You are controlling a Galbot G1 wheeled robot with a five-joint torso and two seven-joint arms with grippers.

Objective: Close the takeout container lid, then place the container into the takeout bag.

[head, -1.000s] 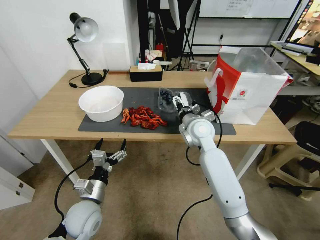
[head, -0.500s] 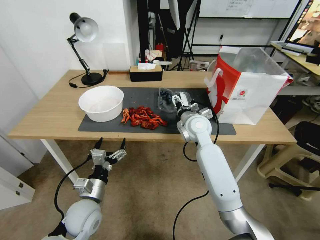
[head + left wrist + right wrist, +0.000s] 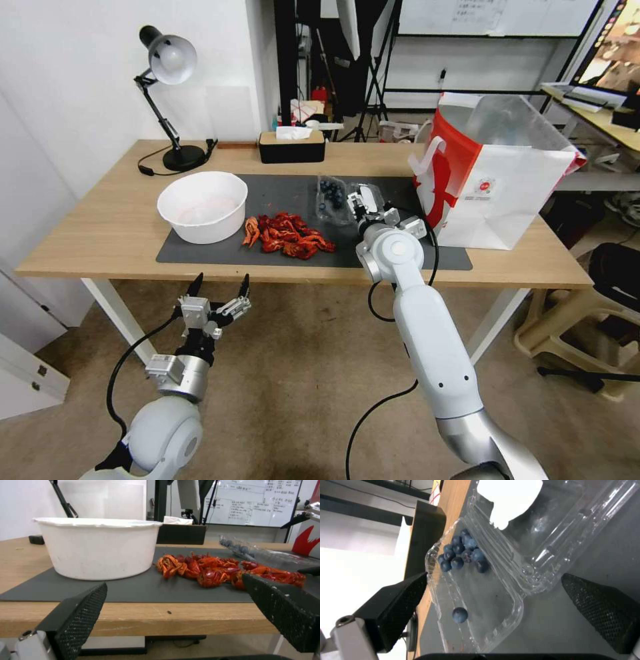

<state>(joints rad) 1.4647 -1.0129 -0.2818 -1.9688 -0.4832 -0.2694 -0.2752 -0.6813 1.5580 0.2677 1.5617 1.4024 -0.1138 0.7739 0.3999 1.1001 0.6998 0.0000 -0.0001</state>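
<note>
One takeout container [image 3: 331, 198] lies open on the dark mat [image 3: 280, 193] toward the back of the surface [image 3: 100, 220], its tray half holding dark blueberries and its lid [image 3: 365, 197] folded flat beside it, toward the right edge. One takeout bag [image 3: 497, 180] stands upright near the right edge of the surface, partly on the mat, mouth open and foil lining showing. One white bowl [image 3: 202, 205] sits at the mat's left end; a single heap of red crayfish [image 3: 288, 235] lies between bowl and container, nearer the front edge.

The right hand [image 3: 360, 212] hovers at the container's front end, above the mat. The right wrist view gives what the head view cannot — roughly ten berries clustered at one end of the tray [image 3: 476, 590], one berry [image 3: 459, 615] alone, and both fingers [image 3: 603, 610] spread wide to either side, touching nothing.

The left hand [image 3: 219, 288] hangs below the front edge, fingers apart and empty. Its wrist view looks across the surface at the bowl [image 3: 96, 550] and crayfish [image 3: 213, 570] — the container [image 3: 260, 552] lies behind them.
</note>
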